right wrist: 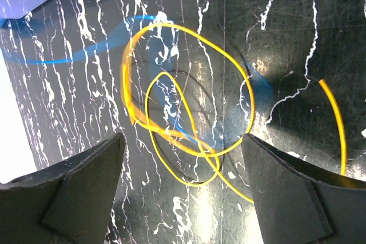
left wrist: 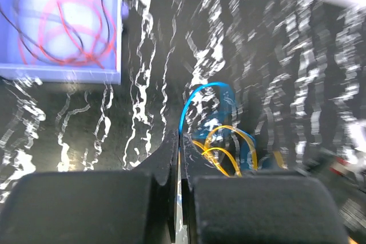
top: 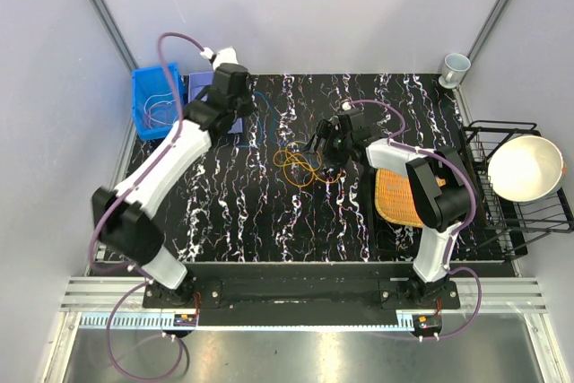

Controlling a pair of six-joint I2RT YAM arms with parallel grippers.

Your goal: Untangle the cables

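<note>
**Two cables crossed, only one pinched: a pull may drag the lot**

The left hand (left wrist: 178, 141) is closed tight, seemingly on the blue cable (left wrist: 200, 87), which arcs from its tips toward the yellow cable (right wrist: 147, 107) looped mid-table (right wrist: 297, 27). The right hand (right wrist: 183, 136) hangs wide open above those loops, holding nothing. Blue crosses them, so a pull with nothing pinning them could drag both, tighten the crossing, or slip the thin wire free.
</note>
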